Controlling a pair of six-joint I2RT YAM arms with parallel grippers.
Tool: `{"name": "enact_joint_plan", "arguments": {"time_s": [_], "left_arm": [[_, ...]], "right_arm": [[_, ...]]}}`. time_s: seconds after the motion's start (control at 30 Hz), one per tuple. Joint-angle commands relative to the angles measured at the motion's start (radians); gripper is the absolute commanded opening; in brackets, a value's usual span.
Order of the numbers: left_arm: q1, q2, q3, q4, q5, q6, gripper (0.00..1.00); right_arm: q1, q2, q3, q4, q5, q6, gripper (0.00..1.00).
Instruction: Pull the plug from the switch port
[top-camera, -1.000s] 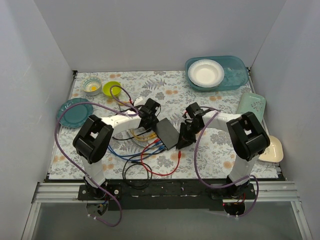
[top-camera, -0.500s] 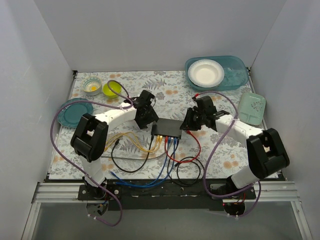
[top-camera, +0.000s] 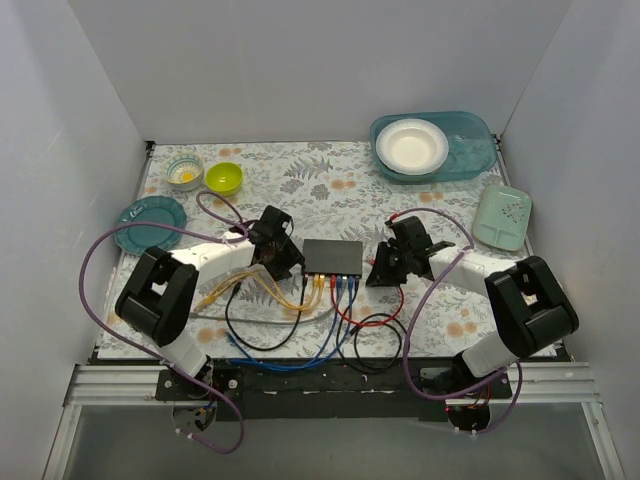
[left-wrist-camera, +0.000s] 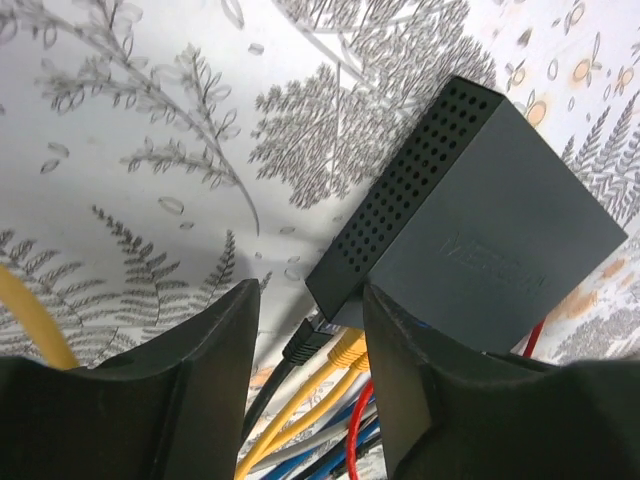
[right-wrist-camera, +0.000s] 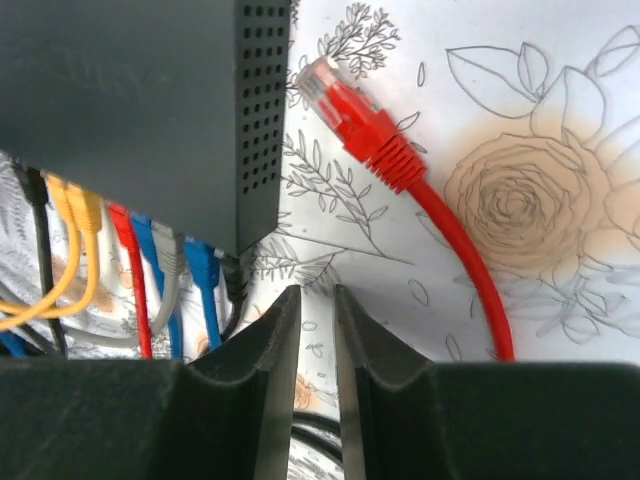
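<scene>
Switch (top-camera: 333, 257) now square on worktop; red plug (right-wrist-camera: 345, 110) lies free beside it. Left jaws wide, right jaws narrow, both empty.

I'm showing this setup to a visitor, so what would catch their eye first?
Probably the black switch mid-table, with yellow, blue and red cables fanning from its near edge. Both arms flank it, left fingers apart, right fingers nearly closed. A loose red plug lies unplugged at its right.

Plain pale grey walls (top-camera: 300, 60) enclose the back and both sides of a table covered by a white floral-print cloth (top-camera: 340, 185), with a black metal rail (top-camera: 330, 378) along its near edge.
</scene>
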Motion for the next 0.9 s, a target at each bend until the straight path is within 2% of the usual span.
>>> {"name": "enact_joint_plan", "arguments": {"time_s": [0.0, 0.13, 0.33, 0.5, 0.57, 0.63, 0.7, 0.73, 0.8, 0.83, 0.87], "left_arm": [[-0.015, -0.053, -0.103, -0.062, 0.013, -0.026, 0.43], [-0.015, -0.093, -0.120, -0.077, -0.001, -0.039, 0.44], [0.006, -0.137, -0.120, -0.110, -0.033, -0.046, 0.48], [0.055, -0.180, -0.120, -0.123, -0.058, -0.048, 0.52], [0.075, -0.202, -0.108, -0.145, -0.104, -0.062, 0.52], [0.079, -0.268, -0.094, -0.191, -0.179, -0.124, 0.54], [0.080, -0.364, -0.103, -0.163, -0.254, -0.144, 0.56], [0.080, -0.387, -0.107, -0.110, -0.265, -0.134, 0.59], [0.080, -0.403, -0.095, -0.015, -0.233, -0.094, 0.73], [0.080, -0.382, -0.078, -0.015, -0.224, -0.089, 0.84], [0.082, -0.354, -0.056, -0.018, -0.187, -0.088, 0.98]], "right_arm": [[-0.002, 0.099, 0.087, 0.063, 0.000, -0.014, 0.28], [-0.002, 0.228, 0.199, 0.071, -0.020, 0.009, 0.28], [0.010, 0.291, 0.333, 0.019, -0.020, 0.010, 0.28], [0.012, 0.225, 0.310, -0.029, 0.020, -0.022, 0.28], [0.010, 0.169, 0.273, -0.038, 0.026, -0.022, 0.28], [0.010, 0.094, 0.241, -0.040, 0.024, -0.021, 0.29], [0.022, 0.026, 0.187, -0.029, 0.024, -0.039, 0.30], [0.028, -0.043, 0.169, -0.026, 0.032, -0.048, 0.31], [0.045, -0.106, 0.118, -0.020, 0.063, -0.076, 0.39], [0.053, -0.153, 0.103, -0.018, 0.064, -0.083, 0.52], [0.055, -0.170, 0.085, -0.012, 0.057, -0.093, 0.57]]}}
